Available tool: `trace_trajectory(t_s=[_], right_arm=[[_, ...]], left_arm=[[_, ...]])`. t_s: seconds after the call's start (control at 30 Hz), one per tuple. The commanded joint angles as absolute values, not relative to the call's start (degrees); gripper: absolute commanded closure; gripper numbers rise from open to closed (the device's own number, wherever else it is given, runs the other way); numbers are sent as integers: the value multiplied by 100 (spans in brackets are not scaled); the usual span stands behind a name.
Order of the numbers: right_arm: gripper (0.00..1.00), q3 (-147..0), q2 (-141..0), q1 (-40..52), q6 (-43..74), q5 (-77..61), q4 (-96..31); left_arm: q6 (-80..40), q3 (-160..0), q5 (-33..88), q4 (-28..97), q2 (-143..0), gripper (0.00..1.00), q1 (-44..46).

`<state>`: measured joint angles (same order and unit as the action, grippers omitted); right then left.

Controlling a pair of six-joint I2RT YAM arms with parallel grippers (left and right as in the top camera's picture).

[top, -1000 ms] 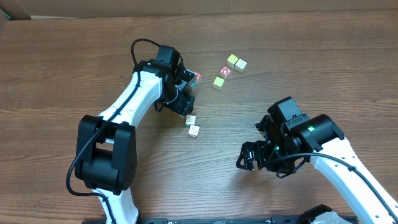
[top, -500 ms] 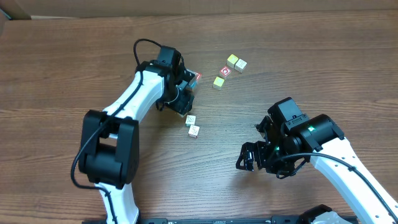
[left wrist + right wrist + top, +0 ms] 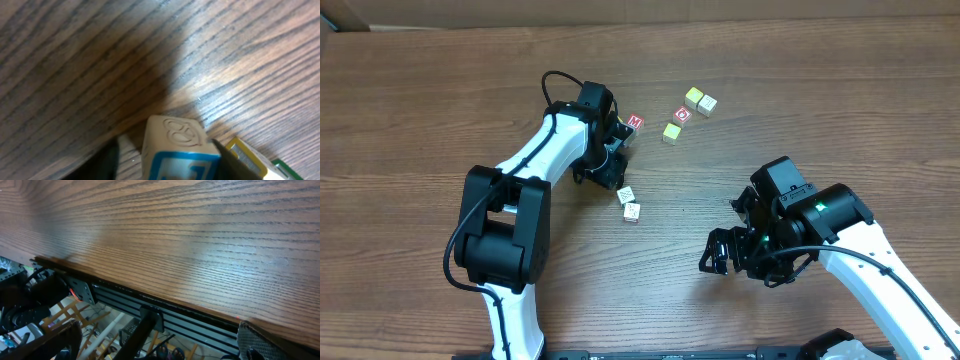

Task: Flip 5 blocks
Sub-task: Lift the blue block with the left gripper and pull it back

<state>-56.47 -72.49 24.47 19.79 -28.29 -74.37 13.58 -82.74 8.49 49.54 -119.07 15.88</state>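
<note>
The blue-faced block (image 3: 177,150) sits on the surface (image 3: 440,90) between the left fingers (image 3: 100,167). They stand apart on either side of it, and a sliver of wood grain shows on one side, so we judge it flanked rather than gripped. From overhead the wrist hides it. We expect this small wooden cube to be light, rigid and hard to damage. Its smooth printed faces could let it twist or pop out if pinched off-centre, so we would take it across two opposite flat faces, squarely and low. Room is tight here: a neighbouring block (image 3: 250,157) edged in yellow and green lies just beside it, the red M block (image 3: 635,122) is just to the far right of the wrist, and two cream blocks (image 3: 629,202) lie just on the near side. Four more blocks (image 3: 686,112) cluster further right. Bare surface opens to the left and far side. The right fingers (image 3: 257,342) are spread wide and empty, close to the near edge of the surface.
</note>
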Motion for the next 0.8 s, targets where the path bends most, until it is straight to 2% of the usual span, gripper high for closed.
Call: trace_trajectory(t_s=[0.0,0.1,0.17,0.23,0.37,0.53,0.77], right_arm=[[0,-5815,-7199,2475,2021,-2882,-7391],[0,-5815,-7199,2475,2021,-2880,-7373],[0,-5815,-7199,2475,2021,-2882,-7367],[0,-5815,-7199,2475,2021,-2882,-7358],[0,-5815,-7199,2475,2021,-2880,-7358],[0,-5815,-7199,2475,2018,-2875,-7319],[0,-5815,-7199,2475,2016,-2856,-7236]], left_arm=[[1260,-8335,856,4960,-12031,62,1577],[1168,-8337,854,4960,-12031,66,1577],[1087,-8337,851,4965,-12031,74,1577],[884,-8337,829,4965,-12029,86,1577],[69,-8350,561,5052,-12018,94,1566],[-521,-8353,572,5312,-11858,96,1538],[-928,-8353,351,5623,-10916,96,1533]])
